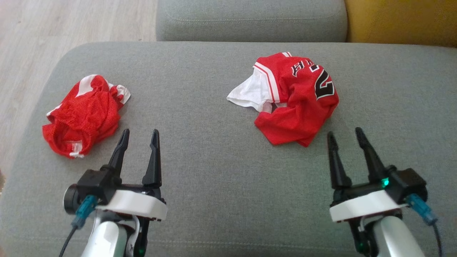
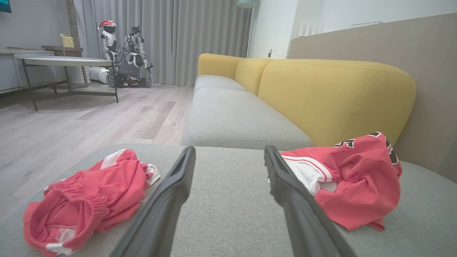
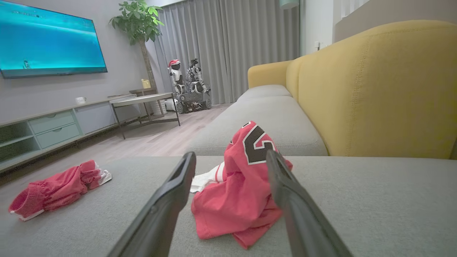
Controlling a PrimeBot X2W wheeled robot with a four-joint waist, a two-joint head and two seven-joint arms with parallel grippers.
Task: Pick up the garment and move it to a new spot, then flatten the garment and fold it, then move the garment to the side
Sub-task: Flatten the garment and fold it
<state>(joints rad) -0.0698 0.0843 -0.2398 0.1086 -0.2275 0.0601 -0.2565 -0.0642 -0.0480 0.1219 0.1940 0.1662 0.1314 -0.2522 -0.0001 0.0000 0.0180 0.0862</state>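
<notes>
Both claws are spread wide and empty: the left claw point(image 1: 140, 132) hangs just beside the red shorts point(image 1: 84, 114), and the right claw point(image 1: 344, 132) sits just short of the crumpled red jersey point(image 1: 300, 103), with both garments on the grey sofa seat point(image 1: 214, 160). My worry is that with two red garments it could go for the wrong one. The jersey's bunched, so a pinch might catch one layer and tangle it worse. The shorts lie near the edge and could get knocked onto the floor point(image 1: 71, 28).
</notes>
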